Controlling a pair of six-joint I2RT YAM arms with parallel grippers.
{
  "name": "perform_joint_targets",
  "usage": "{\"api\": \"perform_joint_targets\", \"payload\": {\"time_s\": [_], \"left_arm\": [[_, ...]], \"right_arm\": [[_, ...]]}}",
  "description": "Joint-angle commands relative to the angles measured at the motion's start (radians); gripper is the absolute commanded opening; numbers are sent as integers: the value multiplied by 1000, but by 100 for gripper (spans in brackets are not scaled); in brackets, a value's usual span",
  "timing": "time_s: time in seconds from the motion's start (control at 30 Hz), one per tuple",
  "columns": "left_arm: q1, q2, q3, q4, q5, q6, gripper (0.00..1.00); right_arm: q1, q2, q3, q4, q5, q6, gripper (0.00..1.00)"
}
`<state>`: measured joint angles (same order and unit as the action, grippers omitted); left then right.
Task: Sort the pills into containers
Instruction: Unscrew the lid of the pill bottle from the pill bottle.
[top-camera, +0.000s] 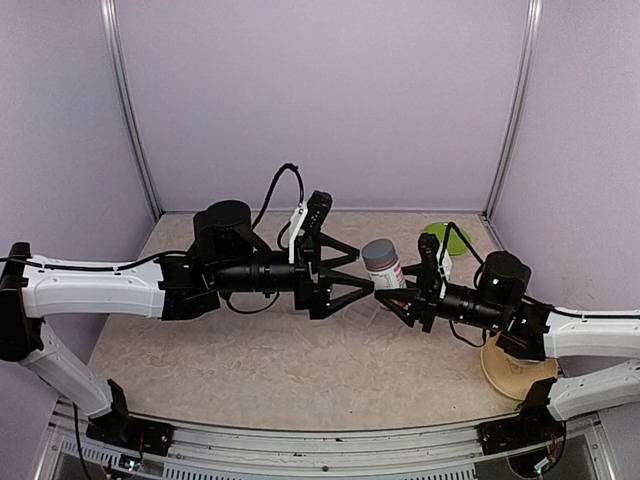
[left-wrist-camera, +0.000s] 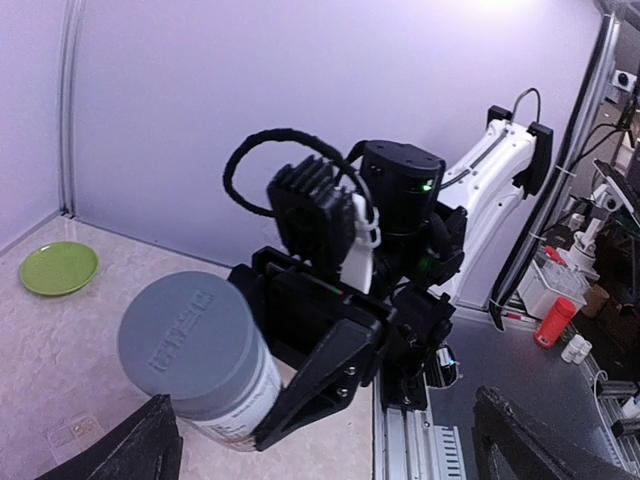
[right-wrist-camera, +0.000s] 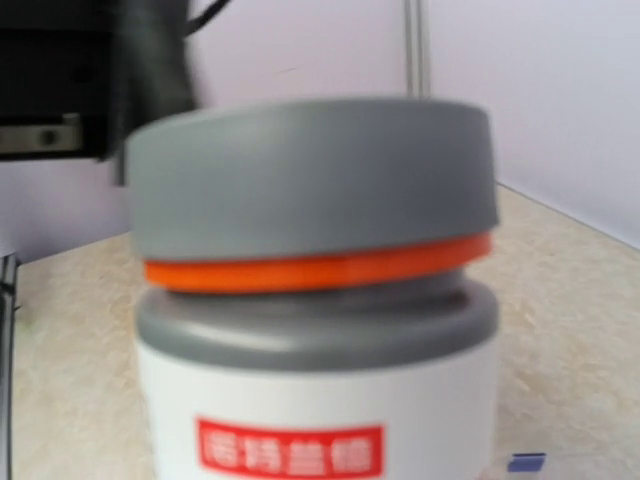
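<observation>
Two claws meet above the desk (top-camera: 250, 370): our right claw (top-camera: 395, 297) is closed on the white body of a grey-capped bottle (right-wrist-camera: 320, 400), our left claw (top-camera: 365, 272) stands wide open just beside the cap (left-wrist-camera: 185, 335), holding nothing, and one small flat thing (right-wrist-camera: 525, 462) lies on the desk near the bottle.

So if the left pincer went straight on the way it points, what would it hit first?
Probably the grey-capped bottle held by the right pincer; the open left pincer aims at it, though depth is unclear.
</observation>
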<state>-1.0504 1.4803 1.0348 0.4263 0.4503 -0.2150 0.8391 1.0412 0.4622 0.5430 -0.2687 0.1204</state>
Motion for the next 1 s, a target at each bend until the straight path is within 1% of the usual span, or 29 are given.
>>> {"api": "perform_joint_targets", "payload": {"time_s": [0.0, 0.2, 0.4, 0.63, 0.7, 0.97], "left_arm": [[10, 14, 55, -75, -102, 2, 99], [10, 48, 94, -91, -94, 9, 99], [10, 75, 121, -104, -53, 15, 98], [10, 90, 126, -121, -61, 20, 96], [11, 90, 124, -119, -67, 22, 93], [13, 94, 123, -112, -56, 20, 74]], "right_arm": [[-2, -12, 4, 13, -85, -30, 27], [6, 16, 10, 25, -146, -39, 27], [9, 29, 19, 23, -156, -41, 27], [8, 35, 26, 23, -170, -45, 27], [9, 38, 30, 23, -175, -46, 27], [12, 42, 24, 31, -176, -41, 27]]}}
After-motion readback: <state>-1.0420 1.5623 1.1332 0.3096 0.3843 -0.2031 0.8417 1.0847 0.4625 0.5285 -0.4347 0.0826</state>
